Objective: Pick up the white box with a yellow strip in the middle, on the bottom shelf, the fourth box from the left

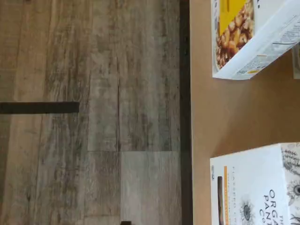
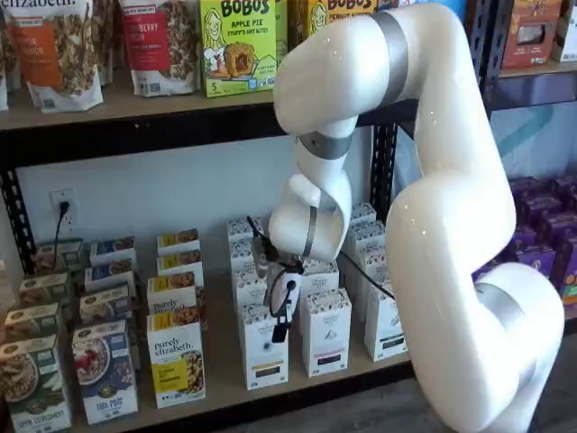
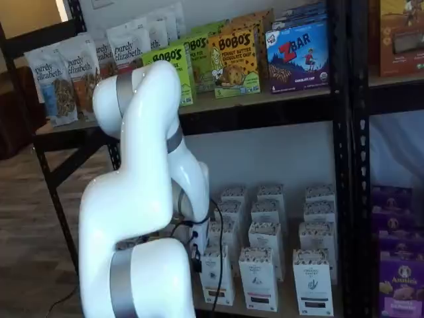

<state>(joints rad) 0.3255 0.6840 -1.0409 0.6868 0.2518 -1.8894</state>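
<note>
The white box (image 2: 264,350) stands at the front of the bottom shelf (image 2: 225,383), just right of the "purely elizabeth" box (image 2: 176,359). It is a tall carton with a speckled top band and a dark label near its base. My gripper (image 2: 283,316) hangs directly in front of its upper part. Its black fingers show side-on with a cable beside them, so no gap can be read. In the wrist view the white box (image 1: 255,187) with its yellow strip lies on the tan board (image 1: 234,112). In a shelf view the box (image 3: 215,275) stands beside my arm, which hides most of the gripper.
More white cartons (image 2: 326,329) stand in rows to the right and behind. Granola and oatmeal boxes (image 2: 104,370) fill the shelf's left side. The "purely elizabeth" box (image 1: 243,33) shows in the wrist view, with grey wood floor (image 1: 93,117) beyond the black rail (image 1: 185,112).
</note>
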